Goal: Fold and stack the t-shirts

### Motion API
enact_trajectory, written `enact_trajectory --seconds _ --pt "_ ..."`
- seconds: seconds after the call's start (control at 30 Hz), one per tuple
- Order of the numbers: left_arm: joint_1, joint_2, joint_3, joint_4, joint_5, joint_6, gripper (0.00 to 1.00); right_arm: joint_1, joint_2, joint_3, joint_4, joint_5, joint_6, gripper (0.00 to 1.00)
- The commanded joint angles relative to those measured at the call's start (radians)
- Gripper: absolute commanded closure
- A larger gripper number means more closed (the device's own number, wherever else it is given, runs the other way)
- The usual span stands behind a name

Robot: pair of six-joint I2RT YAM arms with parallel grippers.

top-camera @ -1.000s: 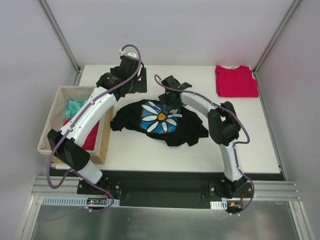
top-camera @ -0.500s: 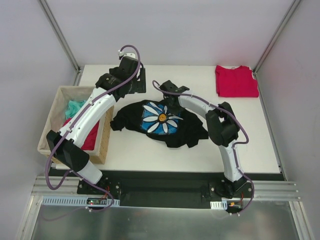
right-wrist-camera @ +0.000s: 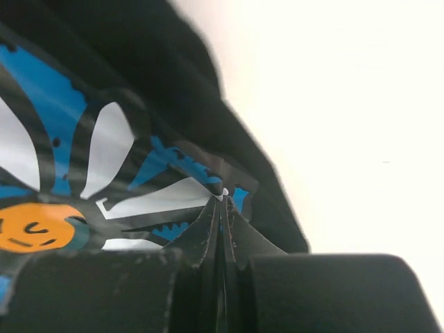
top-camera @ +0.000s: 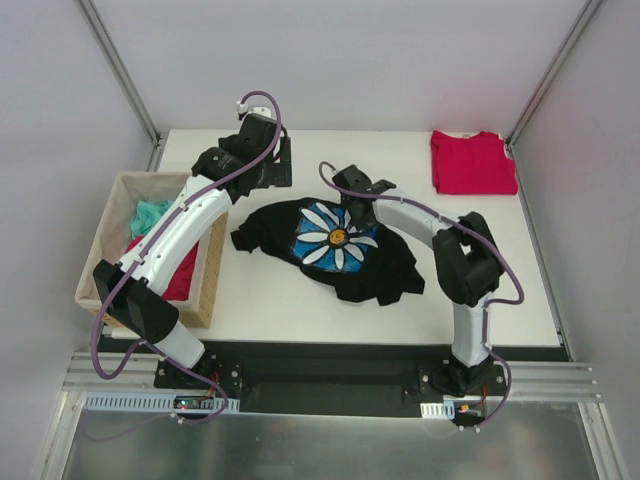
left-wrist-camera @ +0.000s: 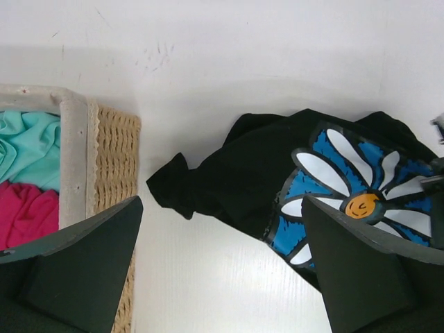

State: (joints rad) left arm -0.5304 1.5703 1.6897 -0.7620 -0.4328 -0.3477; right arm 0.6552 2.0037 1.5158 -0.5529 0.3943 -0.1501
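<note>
**On the surface (top-camera: 300, 320), right tool (right-wrist-camera: 222, 200) pinches black t-shirt (top-camera: 385, 268)**

Crumpled near the middle, daisy print (top-camera: 337, 237) up, it looks soft, light and limp, so hems or shoulders should give better holds. That tool is clamped tight on a ridge of cloth at the print's edge. Left tool (left-wrist-camera: 222, 277) gapes wide, empty, just beyond the shirt's far-left edge. Crimson t-shirt (top-camera: 473, 162) lies far right.

Soft, matt black cloth t-shirt (top-camera: 380, 265) bearing a smooth, slightly shiny blue-and-white daisy print (top-camera: 335, 238). Rough woven tan wicker basket (left-wrist-camera: 114, 159) with a pale cloth-bound rim. Smooth matt white table (top-camera: 300, 310). Matt crimson cloth t-shirt (top-camera: 472, 162).
</note>
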Motion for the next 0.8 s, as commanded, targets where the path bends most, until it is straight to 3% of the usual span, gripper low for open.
enact_trajectory --seconds 0.0,0.3,0.53,0.63,0.77 --pt "-0.006 -0.026 -0.001 -0.01 -0.035 0.001 0.01 -0.042 -0.143 0.067 0.031 0.173 -0.023 0.99" --pt "-0.006 -0.033 -0.027 -0.01 -0.037 0.0 0.01 -0.103 -0.243 0.378 -0.044 0.372 -0.17 0.99" --pt "-0.006 -0.032 -0.036 -0.003 -0.041 0.001 0.01 -0.149 -0.361 0.395 0.007 0.471 -0.226 0.99" --pt "-0.006 -0.027 -0.038 0.004 -0.031 0.0 0.01 -0.106 -0.34 0.499 -0.039 0.478 -0.276 0.99" --pt "-0.006 -0.027 -0.048 0.01 -0.026 -0.008 0.01 0.051 -0.318 0.641 -0.009 0.528 -0.385 0.99"
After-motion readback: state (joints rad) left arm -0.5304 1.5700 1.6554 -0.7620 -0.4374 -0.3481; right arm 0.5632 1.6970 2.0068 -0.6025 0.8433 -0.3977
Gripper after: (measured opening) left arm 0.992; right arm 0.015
